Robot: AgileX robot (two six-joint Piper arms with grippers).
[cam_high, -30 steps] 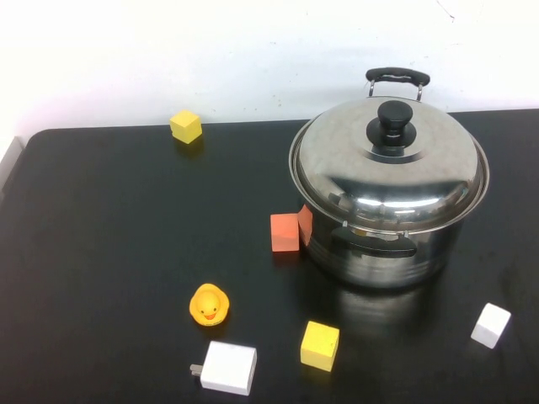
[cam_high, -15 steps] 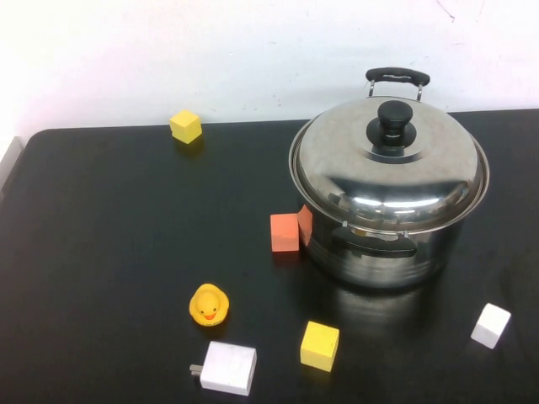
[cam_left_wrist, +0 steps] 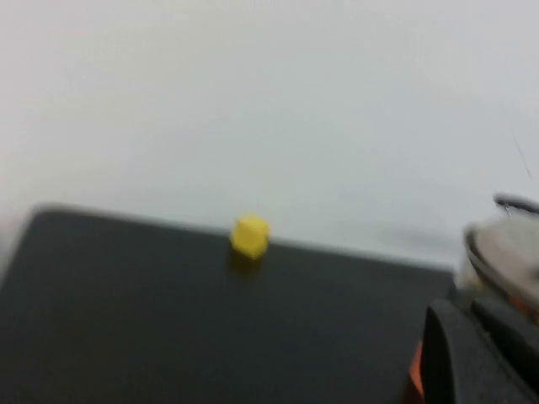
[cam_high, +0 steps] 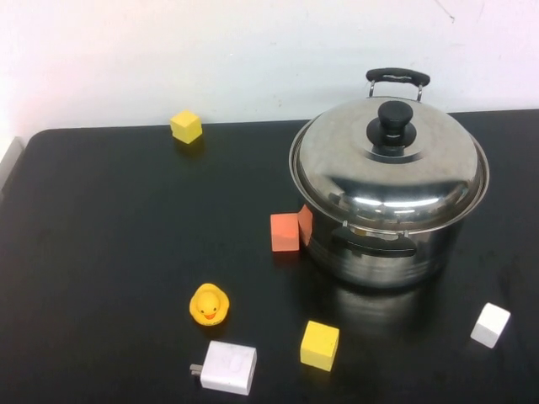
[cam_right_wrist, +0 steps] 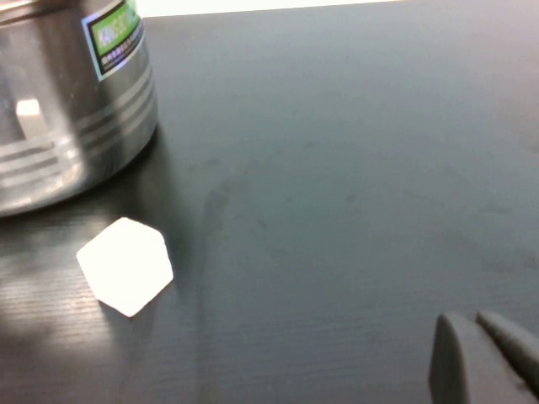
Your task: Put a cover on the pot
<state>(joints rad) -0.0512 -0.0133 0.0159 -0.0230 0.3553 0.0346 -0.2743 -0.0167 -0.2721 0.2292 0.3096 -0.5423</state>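
The large steel pot [cam_high: 383, 257] stands at the right of the black table, with black loop handles at its front and back. The domed steel lid [cam_high: 387, 168] with a black knob [cam_high: 394, 118] sits squarely on its rim. Neither arm shows in the high view. My left gripper [cam_left_wrist: 476, 337] shows only its dark fingertips, close together and empty, with the pot's edge [cam_left_wrist: 505, 252] blurred behind them. My right gripper [cam_right_wrist: 484, 337] shows its fingertips together and empty over bare table, apart from the pot's wall [cam_right_wrist: 67, 126].
An orange block [cam_high: 285, 231] touches the pot's left side. A yellow cube [cam_high: 186, 126] sits at the back left and also shows in the left wrist view [cam_left_wrist: 250, 235]. A rubber duck [cam_high: 209, 304], a white charger [cam_high: 228, 367], a yellow cube [cam_high: 321, 345] and a white cube [cam_high: 490, 325] lie in front.
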